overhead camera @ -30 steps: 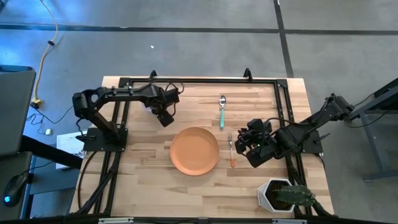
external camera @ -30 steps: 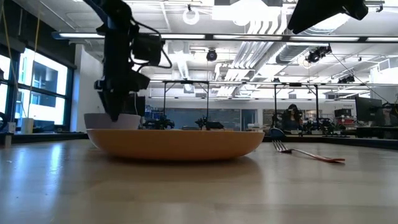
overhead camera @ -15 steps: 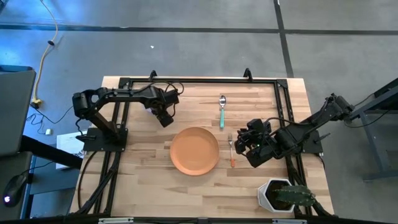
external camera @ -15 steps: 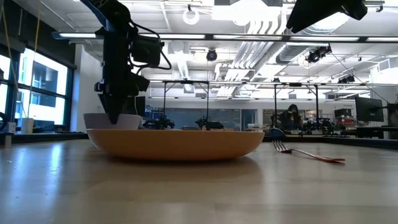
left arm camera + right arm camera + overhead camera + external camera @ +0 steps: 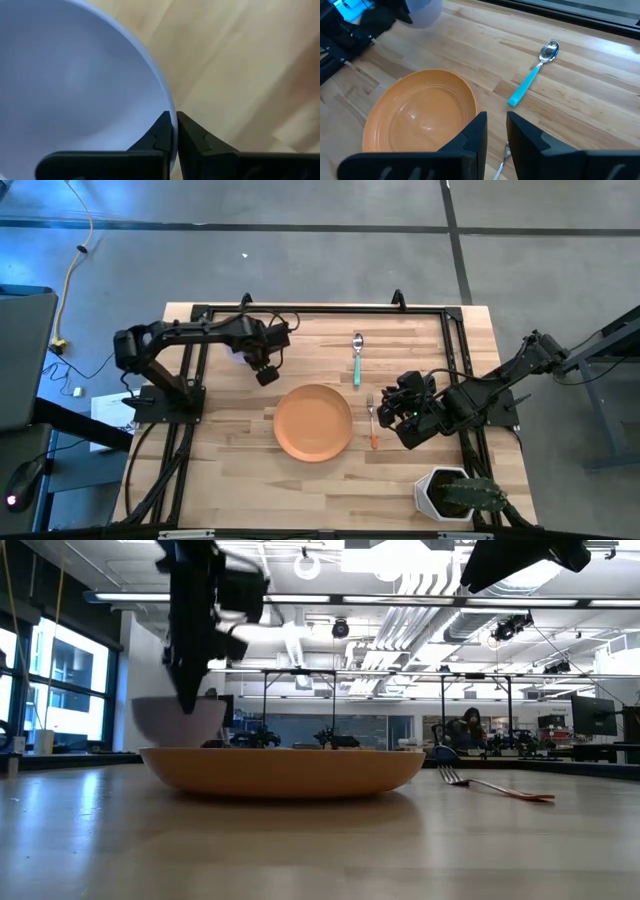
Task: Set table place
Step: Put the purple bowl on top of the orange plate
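Two fingers of my left gripper [image 5: 175,131] pinch the lavender bowl [image 5: 75,85] by its rim, lifted off the table [image 5: 250,480] near its far-left corner. Nearer and to its right, the orange plate [image 5: 313,422] sits mid-table, fork [image 5: 372,423] alongside, spoon [image 5: 357,358] toward the far edge. Right gripper [image 5: 494,131] hovers over the fork, fingers slightly parted, empty.

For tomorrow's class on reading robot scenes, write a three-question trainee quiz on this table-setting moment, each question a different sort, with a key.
1. True or false: the left end effector grips the bowl by its rim.
2. What lies nearest the right end effector? A spoon B fork C pot
3. Fill in: the plate holds ____.

Key: 1 true. 2 B. 3 nothing.
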Available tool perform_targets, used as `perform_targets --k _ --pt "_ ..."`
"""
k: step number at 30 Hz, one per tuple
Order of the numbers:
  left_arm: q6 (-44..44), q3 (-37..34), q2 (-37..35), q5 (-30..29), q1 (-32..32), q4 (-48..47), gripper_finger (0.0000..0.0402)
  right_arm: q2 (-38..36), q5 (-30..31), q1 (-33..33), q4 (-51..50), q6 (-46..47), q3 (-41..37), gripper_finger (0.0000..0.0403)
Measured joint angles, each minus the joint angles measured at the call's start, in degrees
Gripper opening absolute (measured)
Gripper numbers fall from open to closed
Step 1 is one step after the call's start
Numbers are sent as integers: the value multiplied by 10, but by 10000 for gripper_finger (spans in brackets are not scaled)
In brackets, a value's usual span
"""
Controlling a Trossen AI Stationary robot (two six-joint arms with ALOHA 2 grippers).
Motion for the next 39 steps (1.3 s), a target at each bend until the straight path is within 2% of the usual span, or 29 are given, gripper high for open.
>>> perform_targets --k 5,11,17,22,27,33,39 --pt "-10 79 -15 -3 -60 -35 2 0 0 0 0 -13 0 64" --pt "-48 160 -16 -3 -168 -39 2 0 0 0 -4 -18 0 64" --pt "-106 185 -12 -6 -279 -1 1 0 -1 -5 -22 -43 14 64" --pt "-136 186 14 -10 -345 72 0 0 -1 -23 -44 -89 45 64" --pt "-137 186 70 1 -370 144 0 0 0 -42 -45 -150 86 64" --pt "-125 186 132 25 -369 125 0 0 0 -49 -44 -208 127 64" --pt "-78 209 184 31 -369 130 0 0 -1 -49 -42 -216 136 64"
